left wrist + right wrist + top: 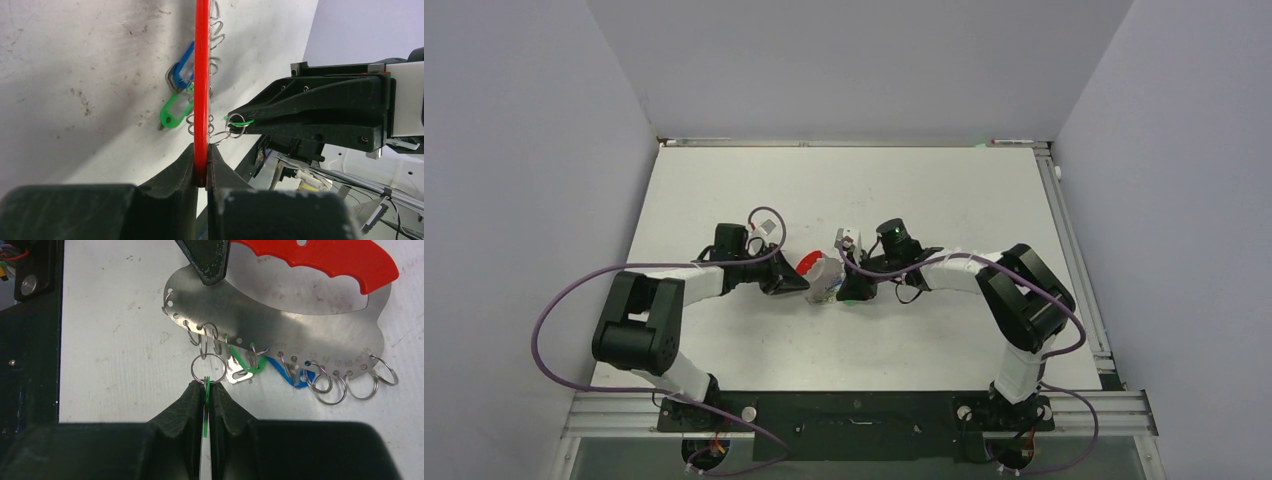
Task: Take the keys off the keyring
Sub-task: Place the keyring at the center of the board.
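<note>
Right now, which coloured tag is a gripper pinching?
The green tag edge-on in the right gripper; the other green tag and the blue tag are ungripped.

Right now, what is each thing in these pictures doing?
keyring: held by its red strap, tags hooked on.
left gripper: jaws shut on the red strap.
right gripper: jaws shut on the pinched green tag.
pinched green tag: joined to the keyring by a ring.
loose green tag: hanging on the keyring.
blue tag: hanging on the keyring.
end rings: hanging, look empty.
</note>
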Controlling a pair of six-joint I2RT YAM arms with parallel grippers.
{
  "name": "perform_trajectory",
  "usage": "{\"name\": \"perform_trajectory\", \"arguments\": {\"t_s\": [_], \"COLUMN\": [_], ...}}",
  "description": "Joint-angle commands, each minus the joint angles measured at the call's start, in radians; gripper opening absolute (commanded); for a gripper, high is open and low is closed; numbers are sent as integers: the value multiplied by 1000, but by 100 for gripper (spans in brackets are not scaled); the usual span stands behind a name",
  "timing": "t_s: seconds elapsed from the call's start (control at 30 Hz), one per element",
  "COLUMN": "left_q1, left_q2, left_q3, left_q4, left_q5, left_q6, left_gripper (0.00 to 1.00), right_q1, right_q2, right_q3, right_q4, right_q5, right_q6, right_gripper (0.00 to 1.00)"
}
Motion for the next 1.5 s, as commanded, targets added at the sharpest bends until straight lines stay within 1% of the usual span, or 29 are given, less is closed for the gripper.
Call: {"name": "perform_trajectory", "arguments": {"t_s": [0.0,0.1,0.23,0.3,0.37,0.43,0.47,0.57,0.6,0.63,0.67,0.7,0.77,0.83,0.9,0.93,0.97,1.0,1.07,1.13,1.2,1.27,1.37,1.47], "left_q1": [-16,-20,-4,12,26,40,53,118,131,134,132,130,123,97,44,5,-32,-59,-108,-152,-195,-231,-267,-297], "left_q2": [61,87,76,43,-12,-36,-47,-130,-157,-184,-212,-238,-289,-334,-362,-373,-388,-402,-428,-439,-409,-347,-228,-119], "left_q3": [2,12,36,45,68,133,173,287,338,389,431,452,446,393,346,298,254,213,118,49,18,34,116,211], "left_q4": [102,110,90,96,71,-58,-157,-422,-524,-640,-725,-770,-790,-725,-710,-706,-695,-667,-541,-402,-329,-315,-400,-440], "left_q5": [-26,-22,-6,2,8,10,10,14,12,0,-18,-31,-43,-49,-30,-31,-33,-33,-19,-9,7,22,33,34], "left_q6": [23,36,87,116,188,307,383,652,774,968,1096,1189,1336,1419,1583,1670,1759,1818,1866,1889,1944,1990,2076,2079], "left_gripper": [6,23,42,47,49,49,49,49,50,52,53,53,52,47,45,43,38,34,28,27,26,25,24,23], "right_q1": [-27,-32,-35,-40,-41,-45,-46,-53,-54,-54,-54,-54,-54,-58,-65,-70,-76,-84,-95,-101,-106,-111,-116,-118], "right_q2": [32,55,78,85,89,89,90,93,95,95,96,96,100,103,103,100,96,93,90,97,104,107,106,112], "right_q3": [16,13,2,-12,-30,-44,-48,-53,-55,-57,-60,-65,-68,-67,-75,-80,-83,-85,-88,-81,-82,-88,-94,-90], "right_q4": [9,14,25,46,69,86,90,101,108,117,128,142,164,179,195,196,197,196,181,136,116,109,101,96], "right_q5": [-28,-43,-58,-71,-81,-89,-90,-104,-106,-109,-113,-114,-118,-133,-150,-159,-169,-178,-186,-189,-195,-195,-198,-212], "right_q6": [18,33,41,59,75,85,87,97,103,106,110,114,121,133,143,145,147,147,130,97,86,74,57,53], "right_gripper": [5,5,5,5,5,5,5,5,5,5,5,5,5,5,5,5,5,5,5,5,5,5,5,5]}}
